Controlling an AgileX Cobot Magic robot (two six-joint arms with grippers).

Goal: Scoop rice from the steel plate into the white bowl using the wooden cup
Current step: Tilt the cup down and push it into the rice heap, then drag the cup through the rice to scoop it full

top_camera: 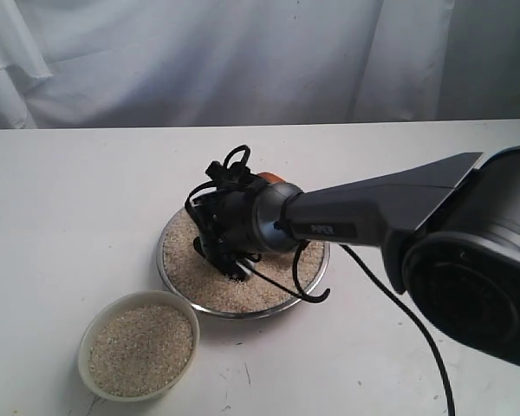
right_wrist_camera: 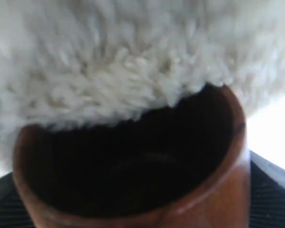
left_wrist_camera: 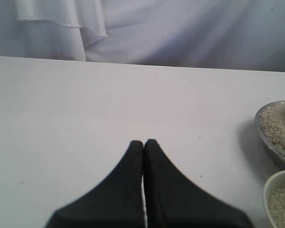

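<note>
The steel plate [top_camera: 243, 314] sits mid-table, covered with rice [top_camera: 260, 290]. My right gripper [top_camera: 228, 258] reaches down into that rice, shut on the wooden cup [right_wrist_camera: 218, 194]. In the right wrist view the cup's dark mouth is tipped against the heap of rice [right_wrist_camera: 109, 71], and its inside looks empty. The arm hides most of the cup in the exterior view. The white bowl [top_camera: 87, 340] stands in front of the plate to the left, nearly full of rice [top_camera: 140, 349]. My left gripper [left_wrist_camera: 143, 142] hovers shut and empty over bare table, left of the plate [left_wrist_camera: 268, 142] and bowl [left_wrist_camera: 271, 183].
A black cable [top_camera: 399, 303] trails from the right arm across the table to the front right. The cup's orange-brown edge [top_camera: 271, 178] peeks out behind the arm at the plate's far rim. White cloth [top_camera: 243, 61] hangs behind the table.
</note>
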